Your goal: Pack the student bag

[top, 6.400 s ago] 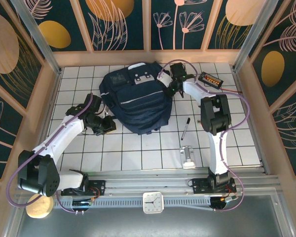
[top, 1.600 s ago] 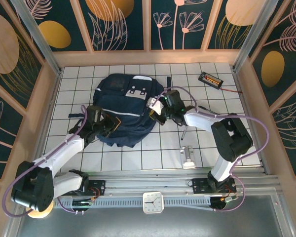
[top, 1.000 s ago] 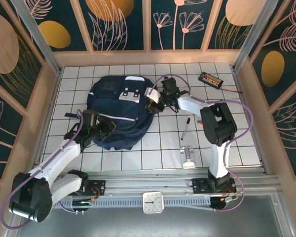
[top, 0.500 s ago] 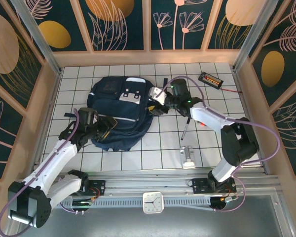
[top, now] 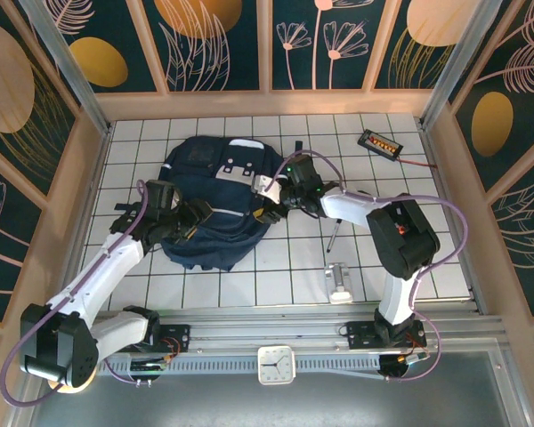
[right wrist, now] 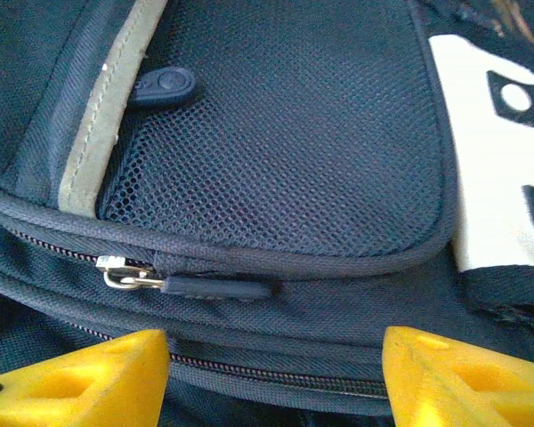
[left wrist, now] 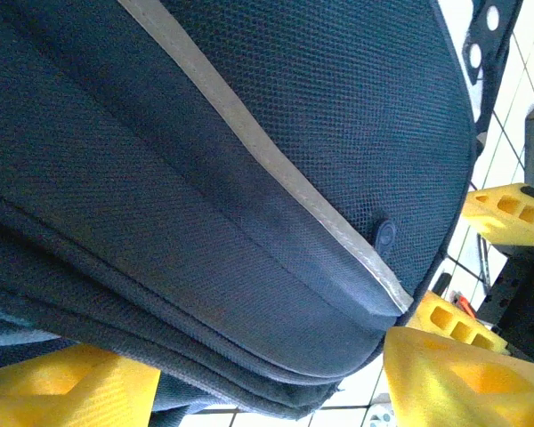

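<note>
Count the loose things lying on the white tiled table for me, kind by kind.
Navy-blue fabric backpack: 1
Slim black pen: 1
Small grey metal object: 1
Black rectangular device with orange-red markings: 1
Small red object: 1
Total: 5

Count on the table (top: 427,240): one bag, four small items; off it, one clock, two grippers.

One student bag (top: 215,191) lies toward the far left corner. One black pen (top: 335,233), one small red object and one small silver metal piece (top: 340,283) sit toward the near right, and one black box with orange markings (top: 378,143) sits by the far right corner. One white clock (top: 275,365) sits on the rail along the near edge. One left gripper (left wrist: 267,378) and one right gripper (right wrist: 276,378) make two.
</note>
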Motion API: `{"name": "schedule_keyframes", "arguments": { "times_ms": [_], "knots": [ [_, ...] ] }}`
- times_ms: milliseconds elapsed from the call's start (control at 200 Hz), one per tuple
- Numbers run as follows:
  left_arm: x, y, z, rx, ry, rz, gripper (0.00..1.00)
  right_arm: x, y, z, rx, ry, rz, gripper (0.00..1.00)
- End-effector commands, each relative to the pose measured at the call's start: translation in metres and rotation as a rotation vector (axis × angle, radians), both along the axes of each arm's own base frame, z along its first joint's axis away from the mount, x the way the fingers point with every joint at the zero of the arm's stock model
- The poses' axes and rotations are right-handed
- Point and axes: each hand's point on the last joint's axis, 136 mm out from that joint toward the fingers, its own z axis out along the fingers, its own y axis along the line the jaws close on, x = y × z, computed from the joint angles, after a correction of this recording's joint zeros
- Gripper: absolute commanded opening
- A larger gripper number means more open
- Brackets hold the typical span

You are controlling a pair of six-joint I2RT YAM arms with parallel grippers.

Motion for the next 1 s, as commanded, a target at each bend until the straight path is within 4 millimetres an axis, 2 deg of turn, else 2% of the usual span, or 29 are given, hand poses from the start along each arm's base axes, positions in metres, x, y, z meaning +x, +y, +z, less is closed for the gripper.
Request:
{"name": "schedule_keyframes", "arguments": {
  "times_ms": [0,195,395,841,996],
  "knots": [
    [0.004,0.0,-0.003,-0.018,-0.025,0.003,0.65,0.002,0.013,0.008,0.054,-0.005,0.039,0.65],
    [-0.003,-0.002,-0.015,-0.037,0.003,0.002,0.62,-0.004,0.026,-0.001,0.056,0.03,0.057,0.64],
    [-0.005,-0.003,-0.019,-0.047,0.006,0.0,0.59,-0.015,0.037,0.001,0.063,0.053,0.091,0.63],
    [-0.009,-0.003,-0.024,-0.054,0.008,-0.004,0.57,-0.051,0.045,-0.009,0.029,0.111,0.133,0.49],
    [-0.01,-0.004,-0.024,-0.057,0.005,-0.006,0.56,-0.057,0.044,-0.01,0.016,0.115,0.121,0.48]
  ]
}}
